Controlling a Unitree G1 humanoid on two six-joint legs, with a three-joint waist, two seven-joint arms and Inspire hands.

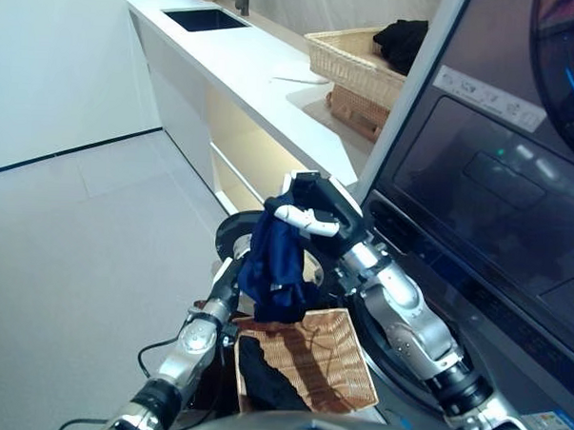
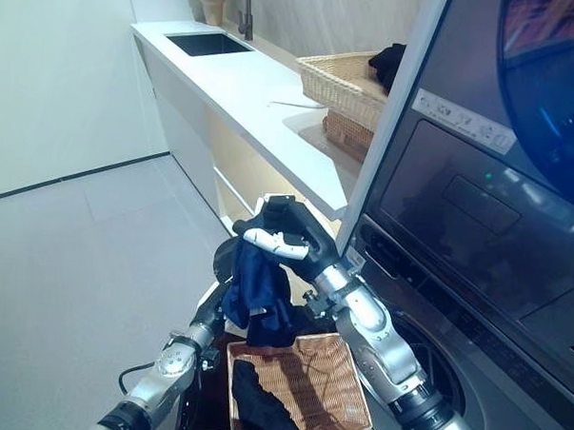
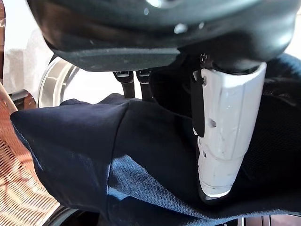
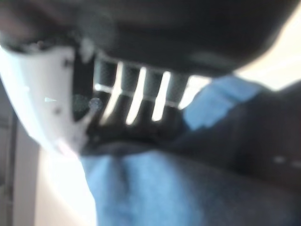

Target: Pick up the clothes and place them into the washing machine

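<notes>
A: Where is the garment held?

B: The navy garment [image 1: 277, 262] hangs from the right hand [image 1: 315, 216], its fingers [image 4: 136, 77] and white-covered thumb curled around the cloth. The left hand [image 3: 188, 42] is beside it, thumb pressed onto the same cloth; whether its fingers close on it cannot be told.

A: What lies below the fingers?

B: A wicker basket [image 1: 342, 370] holding a dark item [image 1: 265, 381], beside the washing machine [image 1: 487, 214].

A: And the room?

B: A white worktop [image 1: 260, 66] with a sink [image 1: 205, 19] carries a second wicker basket [image 1: 356, 61] with dark clothing [image 1: 404, 39]; the floor [image 1: 85, 254] is pale grey tile.
</notes>
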